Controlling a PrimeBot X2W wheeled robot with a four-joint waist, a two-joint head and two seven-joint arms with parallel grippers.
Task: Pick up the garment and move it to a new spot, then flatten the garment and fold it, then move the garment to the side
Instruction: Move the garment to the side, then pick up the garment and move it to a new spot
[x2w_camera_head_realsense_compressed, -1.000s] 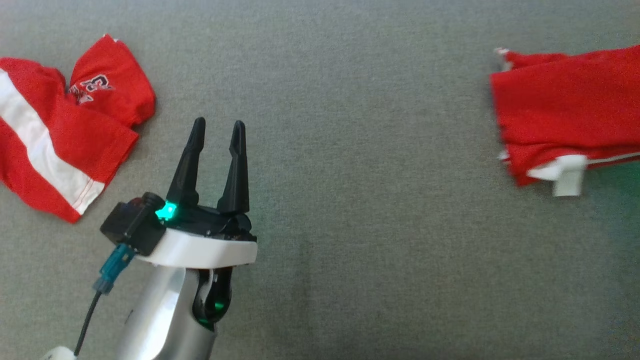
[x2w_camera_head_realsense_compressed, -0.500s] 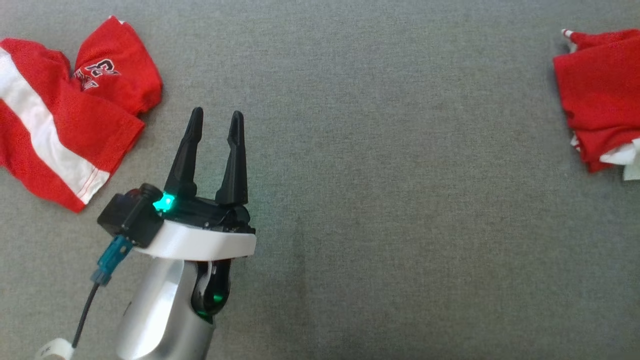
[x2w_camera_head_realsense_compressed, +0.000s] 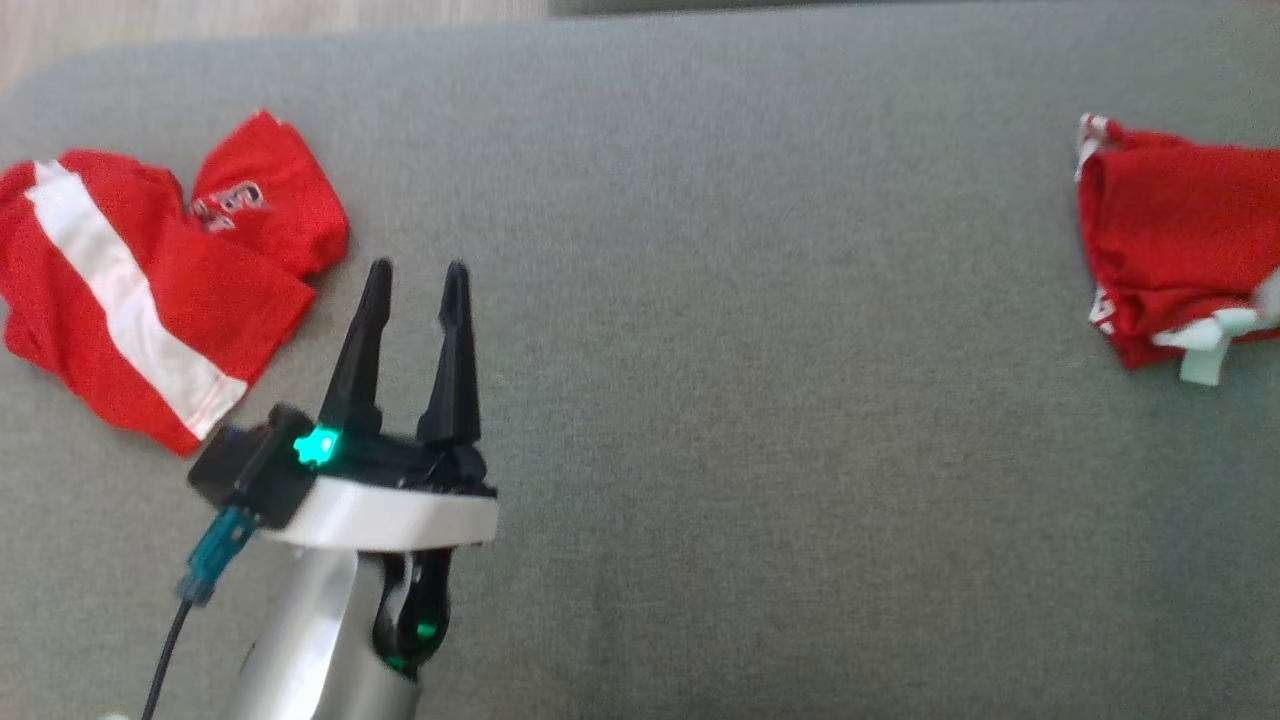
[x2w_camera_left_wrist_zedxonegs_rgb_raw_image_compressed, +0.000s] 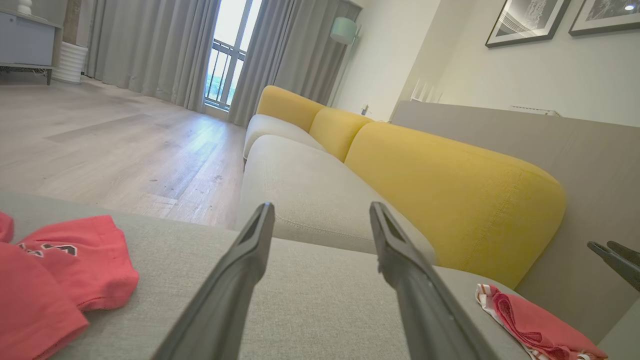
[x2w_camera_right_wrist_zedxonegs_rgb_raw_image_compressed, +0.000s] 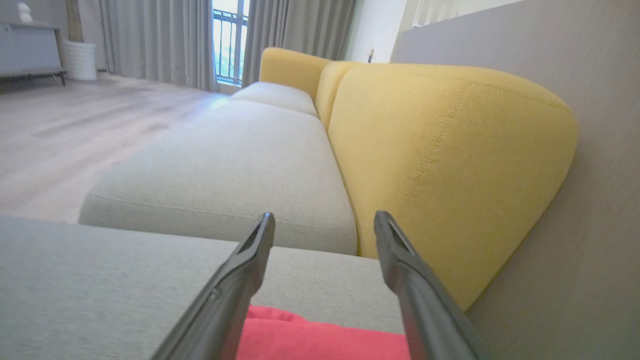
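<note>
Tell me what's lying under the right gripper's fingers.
A red garment lies below the open right gripper, on the grey cushion. The fingers cover its sides, and whatever lies under the garment is hidden.

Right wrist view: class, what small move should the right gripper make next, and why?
Probably lift the right gripper up and away from the folded red garment. Its jaws stand open, with the cloth lying loose beneath it, not pinched. In the head view that garment already lies far to the right on the grey cushion, so the placing looks done.
</note>
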